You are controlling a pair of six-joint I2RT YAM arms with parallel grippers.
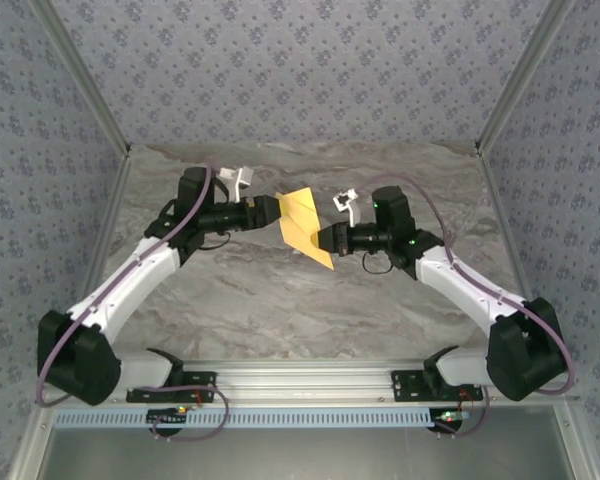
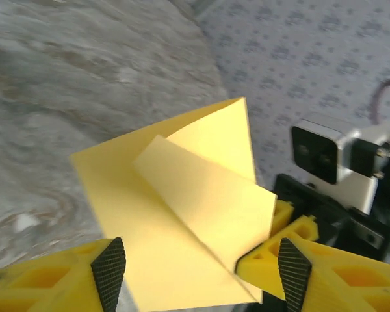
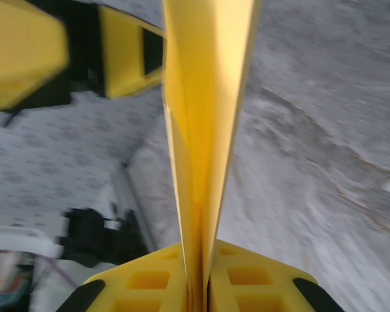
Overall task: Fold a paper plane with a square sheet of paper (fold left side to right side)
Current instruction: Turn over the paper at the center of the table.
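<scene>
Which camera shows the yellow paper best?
The left wrist view: the paper faces that camera, so its folded flap and corners are plain. The top view shows it small and far off. The right wrist view sees it edge-on, clamped in the right pincer.

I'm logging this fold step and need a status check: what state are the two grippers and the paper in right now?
left gripper: jaws wide open, not clamping the paper in front of them.
right gripper: jaws shut on the sheet's edge.
sheet of paper: partly folded, one flap turned over it, held up off the table.
</scene>
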